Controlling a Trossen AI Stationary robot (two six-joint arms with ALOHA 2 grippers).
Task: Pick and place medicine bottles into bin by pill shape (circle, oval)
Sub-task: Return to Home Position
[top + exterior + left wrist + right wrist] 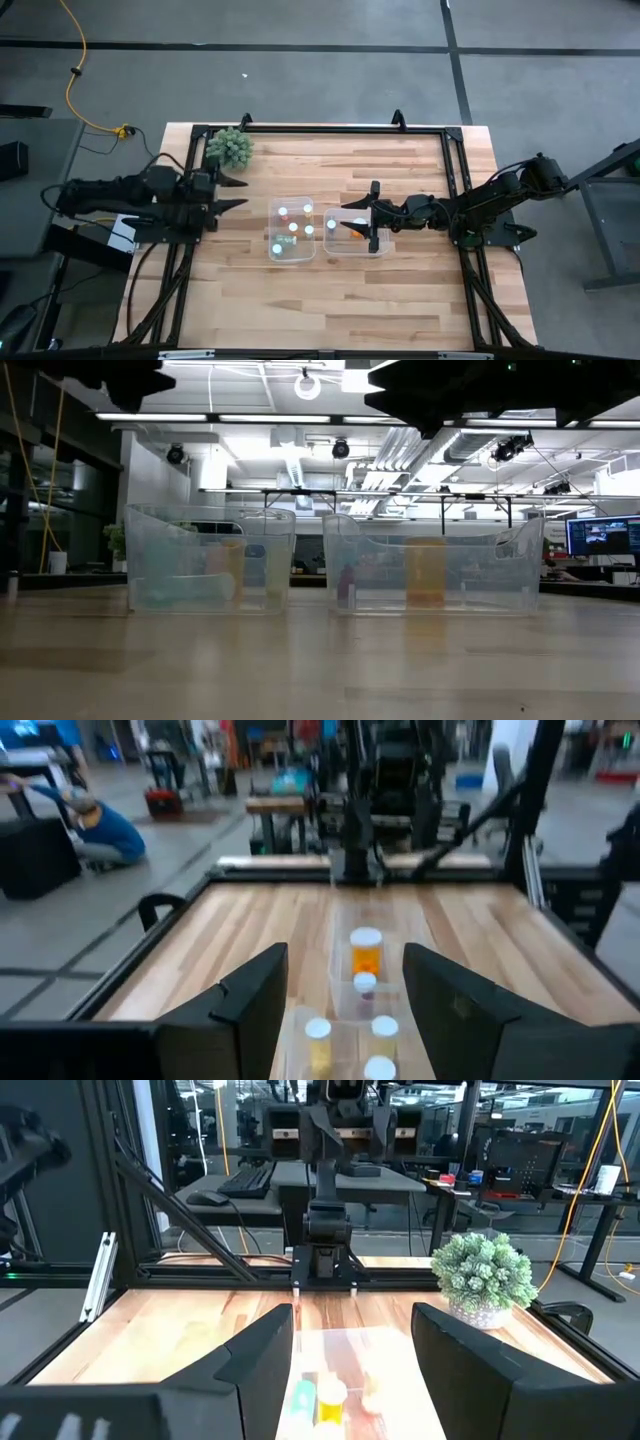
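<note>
Two clear tubs stand side by side mid-table. The left tub [292,230] holds several small white-capped bottles [318,1040] with pale bodies. The right tub [355,245] holds an orange bottle [358,233] standing upright, which also shows in the low view [425,572], and a tiny darker bottle [345,585]. My right gripper [373,215] is open and empty above the right tub. My left gripper [236,194] is open and empty above the table, left of the left tub.
A green spiky ball plant [229,148] in a pot stands at the far left of the table, just beyond my left gripper. A black frame [330,127] runs along the table's far edge and sides. Bare wood lies on the near side of the tubs.
</note>
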